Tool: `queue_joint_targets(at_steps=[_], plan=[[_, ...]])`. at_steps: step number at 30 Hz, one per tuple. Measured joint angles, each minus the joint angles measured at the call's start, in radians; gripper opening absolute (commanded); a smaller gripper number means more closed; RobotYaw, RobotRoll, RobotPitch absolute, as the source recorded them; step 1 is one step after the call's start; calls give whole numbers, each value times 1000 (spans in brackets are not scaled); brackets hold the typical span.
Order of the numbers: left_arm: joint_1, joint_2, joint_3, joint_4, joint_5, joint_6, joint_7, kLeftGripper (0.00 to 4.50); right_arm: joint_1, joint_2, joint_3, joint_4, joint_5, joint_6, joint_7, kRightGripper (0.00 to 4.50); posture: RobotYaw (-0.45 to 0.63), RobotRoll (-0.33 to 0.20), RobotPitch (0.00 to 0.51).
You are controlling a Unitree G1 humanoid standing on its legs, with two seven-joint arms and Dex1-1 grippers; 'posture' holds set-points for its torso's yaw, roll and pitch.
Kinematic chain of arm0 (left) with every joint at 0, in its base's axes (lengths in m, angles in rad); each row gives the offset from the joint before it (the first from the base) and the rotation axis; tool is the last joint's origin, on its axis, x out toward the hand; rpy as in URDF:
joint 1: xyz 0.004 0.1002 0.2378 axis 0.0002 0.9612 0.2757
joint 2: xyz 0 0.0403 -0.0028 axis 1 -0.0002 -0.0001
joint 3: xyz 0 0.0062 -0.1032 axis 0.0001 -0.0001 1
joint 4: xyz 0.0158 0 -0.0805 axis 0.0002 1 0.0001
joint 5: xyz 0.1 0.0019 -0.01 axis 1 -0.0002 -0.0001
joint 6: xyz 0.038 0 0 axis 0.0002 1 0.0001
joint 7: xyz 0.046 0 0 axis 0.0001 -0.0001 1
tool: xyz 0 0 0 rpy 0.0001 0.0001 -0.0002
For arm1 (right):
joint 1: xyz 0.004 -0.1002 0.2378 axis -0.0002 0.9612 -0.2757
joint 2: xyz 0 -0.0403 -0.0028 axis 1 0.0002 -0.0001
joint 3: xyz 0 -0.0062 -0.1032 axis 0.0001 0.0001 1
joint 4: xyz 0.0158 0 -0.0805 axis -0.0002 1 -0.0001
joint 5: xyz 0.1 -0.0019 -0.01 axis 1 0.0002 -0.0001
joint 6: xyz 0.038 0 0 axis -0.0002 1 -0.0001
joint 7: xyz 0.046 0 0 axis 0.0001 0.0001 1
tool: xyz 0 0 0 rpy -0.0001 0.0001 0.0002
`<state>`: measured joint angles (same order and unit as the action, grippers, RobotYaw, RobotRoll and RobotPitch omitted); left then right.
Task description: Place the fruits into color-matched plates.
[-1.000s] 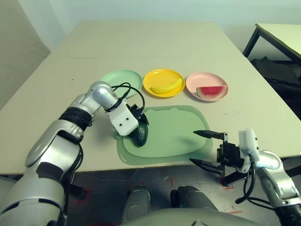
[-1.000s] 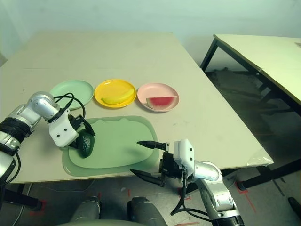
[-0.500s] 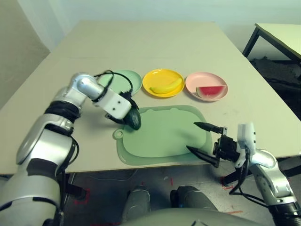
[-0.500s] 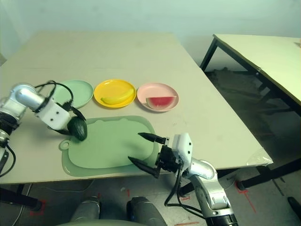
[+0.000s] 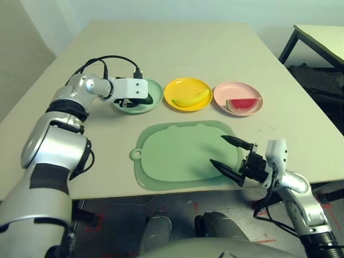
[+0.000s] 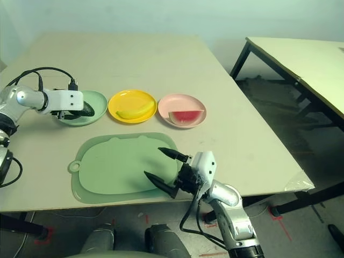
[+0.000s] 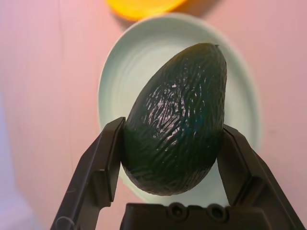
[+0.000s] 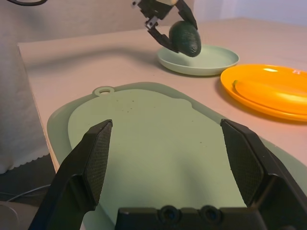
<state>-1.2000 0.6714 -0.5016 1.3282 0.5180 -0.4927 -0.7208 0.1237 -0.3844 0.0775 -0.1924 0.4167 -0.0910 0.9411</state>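
My left gripper [image 5: 141, 100] is shut on the dark green avocado [image 7: 175, 96] and holds it low over the pale mint green plate [image 5: 155, 89] at the back left. Whether the fruit touches the plate I cannot tell. The curved yellow banana [image 5: 190, 99] lies in the bright yellow plate [image 5: 177, 86]. In the pale pink plate [image 5: 228, 90] lies the red watermelon wedge [image 5: 243, 104]. My right gripper [image 5: 217, 150] hovers open, nothing between its fingers, over the front right corner of the green mat [image 5: 177, 156].
The large green mat with its small ring tab [image 5: 135, 155] lies in front of the plates near the table's front edge [image 5: 107, 189]. A black cable [image 5: 107, 59] loops above my left forearm. Another table [image 5: 322, 37] stands at the right.
My left gripper has lifted the avocado off the mat's left edge and carried it back to the mint green plate. My right gripper has shifted slightly inward over the mat's corner.
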Motion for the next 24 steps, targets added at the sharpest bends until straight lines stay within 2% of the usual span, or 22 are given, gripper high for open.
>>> queue_joint_targets(at_steps=[8, 12, 24], plan=[[3, -66, 7, 27, 41, 137, 79, 3214, 14, -3, 0, -14, -1, 0, -31, 4500, -46, 0, 61], [9, -74, 13, 32, 43, 164, 104, 4484, 14, -4, 0, -17, -1, 0, -43, 4500, -58, 0, 61], [26, -57, 35, 32, 37, 144, 97, 4484, -24, -43, -30, 22, 4, -6, -31, 4500, -28, 0, 58]])
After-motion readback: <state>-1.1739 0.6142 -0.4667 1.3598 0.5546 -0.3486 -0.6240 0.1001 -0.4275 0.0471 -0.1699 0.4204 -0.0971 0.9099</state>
